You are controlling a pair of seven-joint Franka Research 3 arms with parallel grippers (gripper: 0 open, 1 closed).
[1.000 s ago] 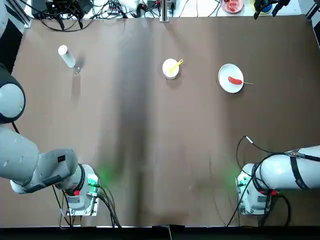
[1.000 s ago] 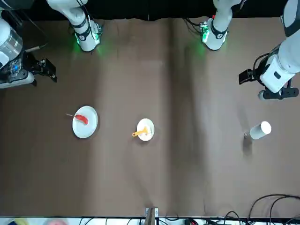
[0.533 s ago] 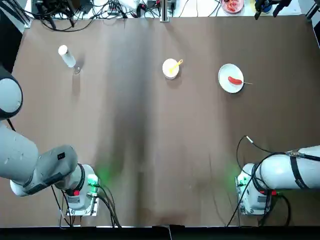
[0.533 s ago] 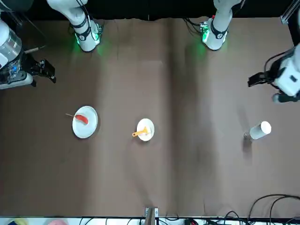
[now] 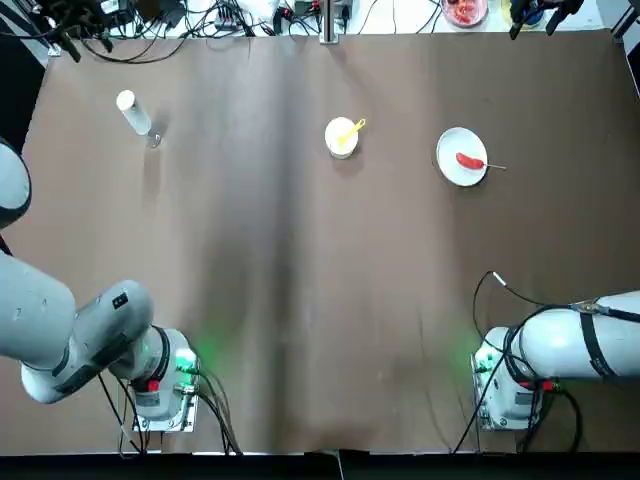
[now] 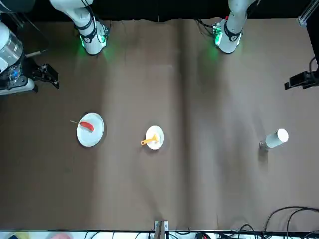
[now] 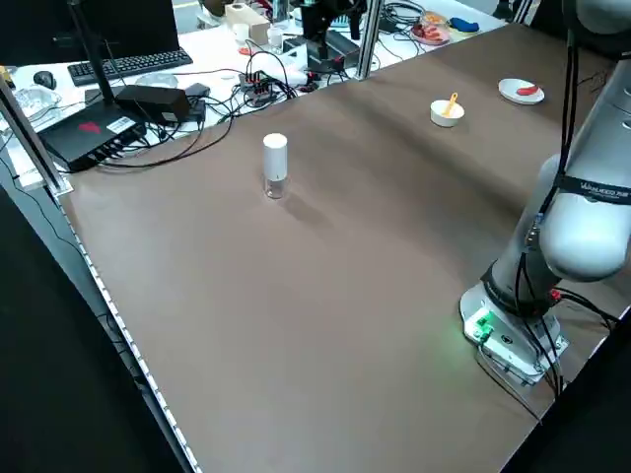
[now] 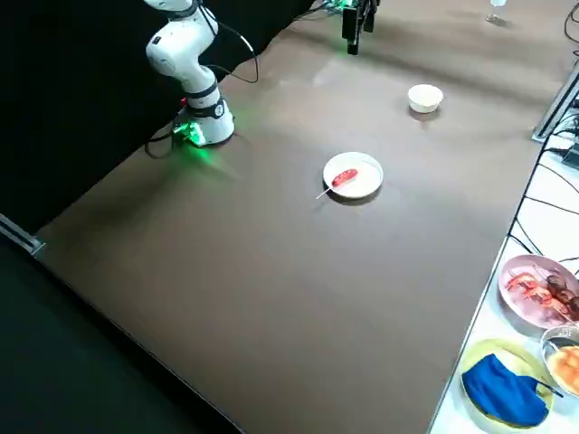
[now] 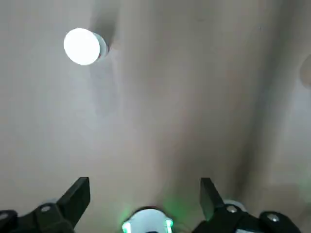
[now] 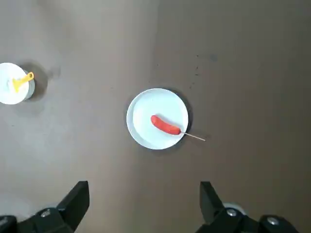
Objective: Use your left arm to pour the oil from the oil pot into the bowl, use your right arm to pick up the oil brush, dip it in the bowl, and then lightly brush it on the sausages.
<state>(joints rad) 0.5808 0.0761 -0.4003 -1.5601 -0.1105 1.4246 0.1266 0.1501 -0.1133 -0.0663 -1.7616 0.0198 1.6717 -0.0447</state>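
The oil pot (image 5: 133, 113), a clear bottle with a white cap, stands upright at the table's far left. At the far middle sits the bowl (image 5: 340, 138), and the yellow oil brush (image 5: 352, 129) rests in it with its handle over the rim. A red sausage (image 5: 469, 160) on a thin stick lies on the white plate (image 5: 450, 170) to the bowl's right. My left gripper (image 9: 144, 183) hangs open high over the table, the oil pot (image 9: 83, 46) well ahead of it. My right gripper (image 10: 144, 184) is open high above the plate (image 10: 141, 133) and sausage (image 10: 165, 124).
Cables and electronics line the table's far edge (image 5: 150, 20). Dishes of food (image 8: 538, 291) and a blue cloth (image 8: 503, 389) sit beside the table on the right. Both arm bases (image 5: 160, 385) stand at the near edge with brown tabletop between them.
My left arm has swung outward toward the table's left edge, so its gripper now barely shows in the front view. The right arm and all objects have stayed put.
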